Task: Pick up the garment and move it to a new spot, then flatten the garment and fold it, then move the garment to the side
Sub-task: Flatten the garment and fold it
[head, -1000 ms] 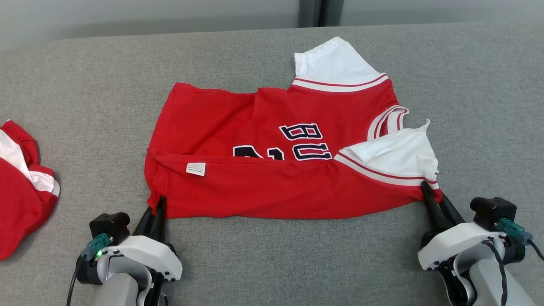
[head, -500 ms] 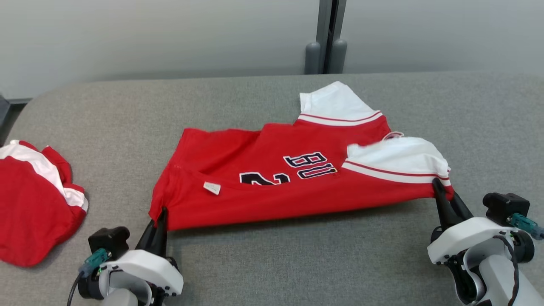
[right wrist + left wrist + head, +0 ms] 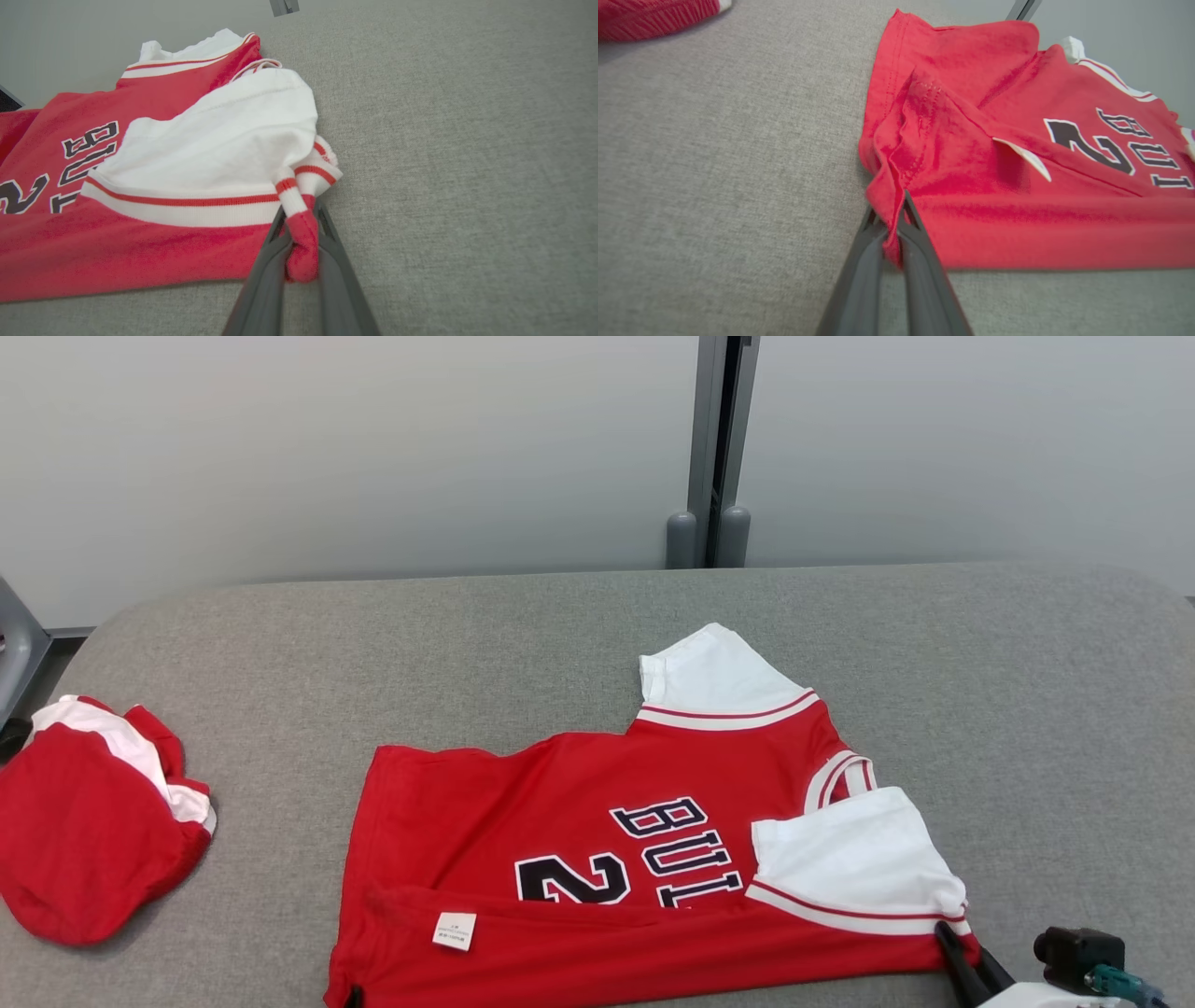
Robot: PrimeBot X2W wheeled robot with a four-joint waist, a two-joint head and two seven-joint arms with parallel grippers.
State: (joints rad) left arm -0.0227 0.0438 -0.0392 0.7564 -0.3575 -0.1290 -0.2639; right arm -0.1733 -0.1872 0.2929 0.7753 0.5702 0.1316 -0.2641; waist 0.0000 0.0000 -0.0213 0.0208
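Gripping the shirt's (image 3: 597, 859) near edge, the left gripper (image 3: 899, 205) was clamped on the hem corner and the right gripper (image 3: 301, 219) on the sleeve corner. The shirt lay on the table (image 3: 1027, 709), long axis 9-to-3 o'clock, its body at 12 o'clock from both grippers.

Red jersey (image 3: 597, 859) with white sleeves, navy lettering; grey cloth table (image 3: 467, 644).
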